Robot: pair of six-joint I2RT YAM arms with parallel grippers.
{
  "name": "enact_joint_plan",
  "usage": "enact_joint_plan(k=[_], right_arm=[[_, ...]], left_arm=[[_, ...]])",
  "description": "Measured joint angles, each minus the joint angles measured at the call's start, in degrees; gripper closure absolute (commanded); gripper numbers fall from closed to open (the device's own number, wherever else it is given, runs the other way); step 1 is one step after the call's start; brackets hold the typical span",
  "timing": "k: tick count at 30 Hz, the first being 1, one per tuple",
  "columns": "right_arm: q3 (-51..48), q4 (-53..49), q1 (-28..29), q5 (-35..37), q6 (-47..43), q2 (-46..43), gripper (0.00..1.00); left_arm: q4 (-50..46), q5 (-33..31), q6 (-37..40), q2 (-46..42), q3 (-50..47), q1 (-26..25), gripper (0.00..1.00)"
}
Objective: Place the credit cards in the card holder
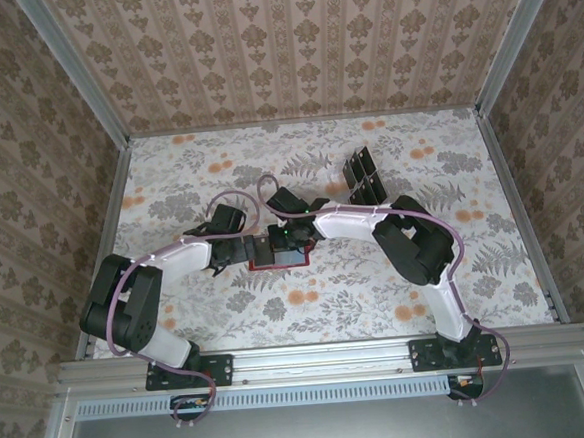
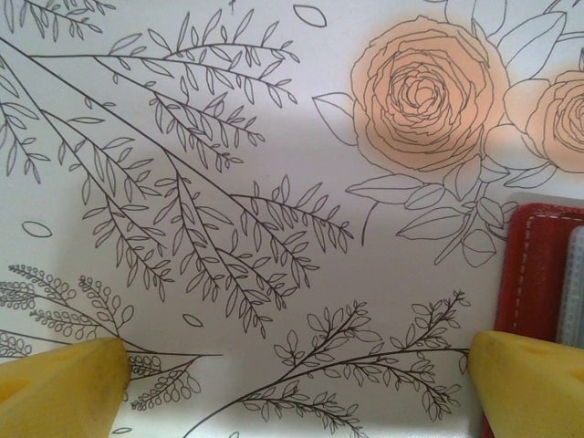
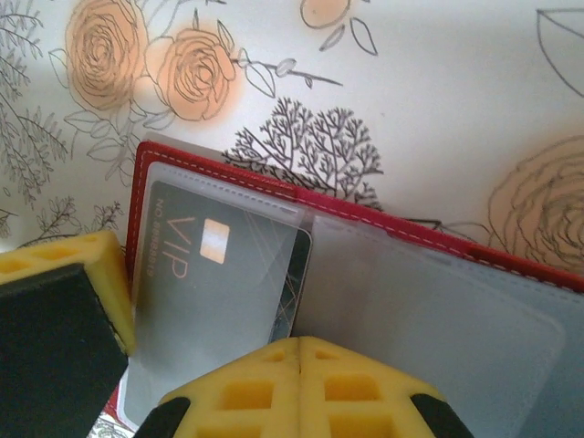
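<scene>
The card holder (image 3: 429, 310) lies opened flat on the flowered bench (image 1: 228, 314), between the two hands, its red border and clear pockets turned up; one credit card (image 3: 214, 292), grey with VIP printed on it, sits most of the way inside the pocket at the left of the right wrist view, its near edge hidden beneath the right hand (image 3: 300, 351); that hand is closed, its yellow fingers meeting at a seam right over the card, and whether they pinch the card's edge or merely press on it cannot be told; the left hand (image 2: 292, 392) is spread wide and grips nothing, low over the bench with one finger just at the holder's red edge, perhaps to steady it. By my reading this card is nearly seated and wants only a last push; the neighbouring pocket looks vacant; further back, well apart, a rack (image 1: 365, 174) carries dark upright slabs, probably the other cards, so most of the job seems yet to do.
</scene>
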Motion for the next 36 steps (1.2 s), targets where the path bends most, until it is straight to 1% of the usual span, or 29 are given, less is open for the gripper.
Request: enact_joint_plan(k=[7, 15, 26, 36], right_arm=[[-5.2, 0.0, -1.7, 0.0, -0.2, -3.7, 0.93], [-6.3, 0.2, -2.9, 0.1, -1.0, -4.3, 0.94], [-6.8, 0.2, -2.5, 0.1, -1.6, -7.3, 0.95], [-6.6, 1.2, -0.3, -0.3, -1.3, -7.2, 0.96]], left_arm=[[0.0, -0.1, 0.0, 0.0, 0.0, 0.0, 0.00], [0.0, -0.2, 0.0, 0.0, 0.0, 0.0, 0.00], [0.0, -0.2, 0.0, 0.0, 0.0, 0.0, 0.00], [0.0, -0.2, 0.0, 0.0, 0.0, 0.0, 0.00]])
